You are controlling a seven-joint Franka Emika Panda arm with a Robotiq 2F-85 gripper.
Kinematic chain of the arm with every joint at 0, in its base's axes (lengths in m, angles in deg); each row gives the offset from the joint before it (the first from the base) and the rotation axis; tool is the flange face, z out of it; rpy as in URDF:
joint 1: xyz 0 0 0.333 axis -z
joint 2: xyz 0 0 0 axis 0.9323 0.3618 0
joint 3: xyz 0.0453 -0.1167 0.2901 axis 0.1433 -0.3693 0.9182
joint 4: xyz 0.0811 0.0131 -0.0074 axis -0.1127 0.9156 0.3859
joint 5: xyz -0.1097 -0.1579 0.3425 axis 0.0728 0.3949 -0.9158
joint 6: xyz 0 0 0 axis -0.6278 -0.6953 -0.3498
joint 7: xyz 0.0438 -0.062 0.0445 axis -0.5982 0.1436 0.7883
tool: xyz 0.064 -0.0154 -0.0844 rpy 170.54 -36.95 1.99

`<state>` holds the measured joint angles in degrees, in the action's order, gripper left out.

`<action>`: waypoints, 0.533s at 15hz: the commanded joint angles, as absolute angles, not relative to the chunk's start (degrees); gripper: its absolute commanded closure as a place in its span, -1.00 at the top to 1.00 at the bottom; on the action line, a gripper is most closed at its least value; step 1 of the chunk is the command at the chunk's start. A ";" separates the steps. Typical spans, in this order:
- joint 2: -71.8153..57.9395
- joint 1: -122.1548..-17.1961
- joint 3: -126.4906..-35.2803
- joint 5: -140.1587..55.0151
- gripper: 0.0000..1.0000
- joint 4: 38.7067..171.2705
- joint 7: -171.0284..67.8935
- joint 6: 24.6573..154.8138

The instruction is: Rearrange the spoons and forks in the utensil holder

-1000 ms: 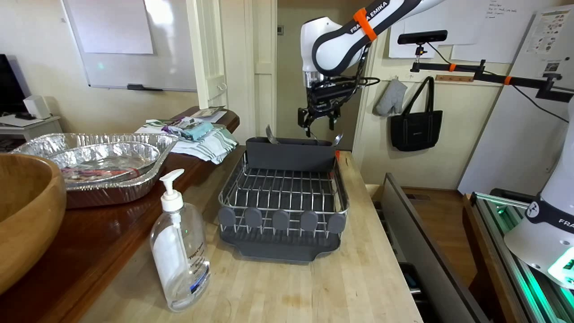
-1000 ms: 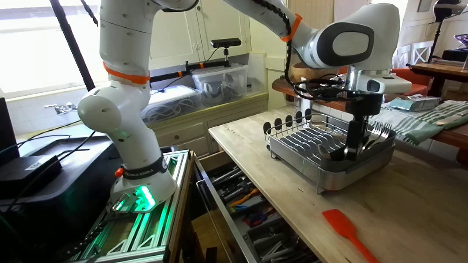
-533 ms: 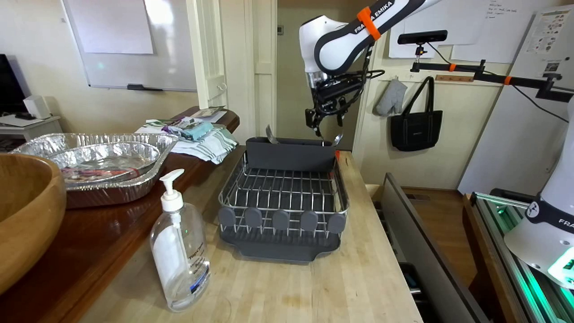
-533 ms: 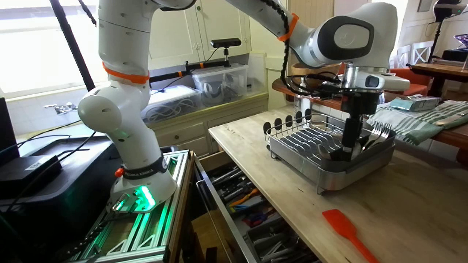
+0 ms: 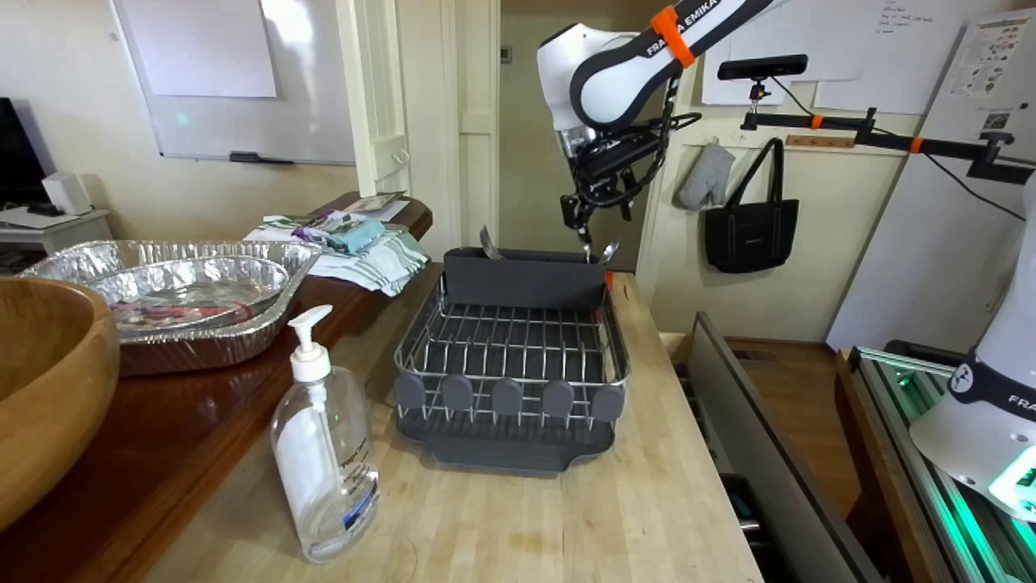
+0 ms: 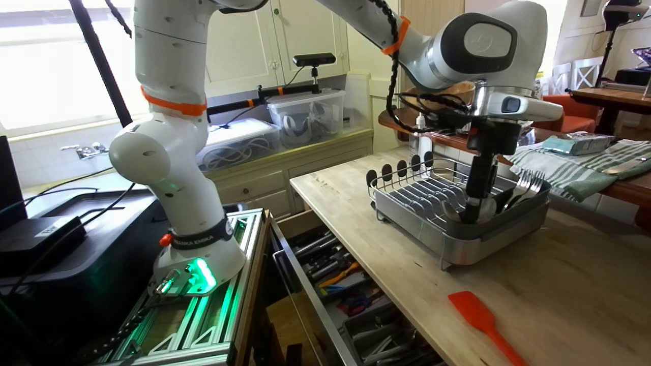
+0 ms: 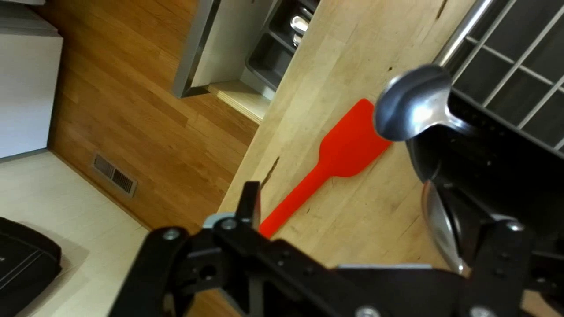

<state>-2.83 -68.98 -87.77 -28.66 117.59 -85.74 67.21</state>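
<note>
- Gripper [image 7: 363,215] is spread wide; nothing is held.
- Utensil holder [image 5: 526,280] is seen mid-frame in an exterior view.
- Spoon [image 7: 440,226], lower right of wrist view, could be knocked askew if the gripper is shifted sideways; whether it is touched cannot be told.

cream walls [image 5: 202,196], wooden floor [image 7: 141,110], bright window [image 6: 46,76], pale cabinets [image 6: 244,56].

The Panda's forearm [image 6: 365,19] slopes down to the bent wrist [image 6: 524,107]; below it the claw [image 5: 606,227] points downward, slightly tilted, its two black fingers [image 7: 249,203] spread well apart.
</note>
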 commanded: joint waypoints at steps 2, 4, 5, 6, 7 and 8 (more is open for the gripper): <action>-4.67 -69.51 -87.59 -26.92 1.00 119.22 -87.72 64.50; -4.61 -69.46 -87.56 -26.80 1.00 119.23 -88.23 64.02; -4.62 -69.44 -87.57 -26.73 1.00 119.31 -88.43 64.00; -4.60 -69.42 -87.62 -26.63 1.00 119.38 -89.01 64.41; -4.56 -69.42 -87.64 -26.55 1.00 119.36 -89.60 64.71; -4.45 -69.24 -87.52 -26.87 1.00 119.24 -89.71 65.44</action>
<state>-3.56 -69.18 -87.67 -28.02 118.04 -87.67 65.03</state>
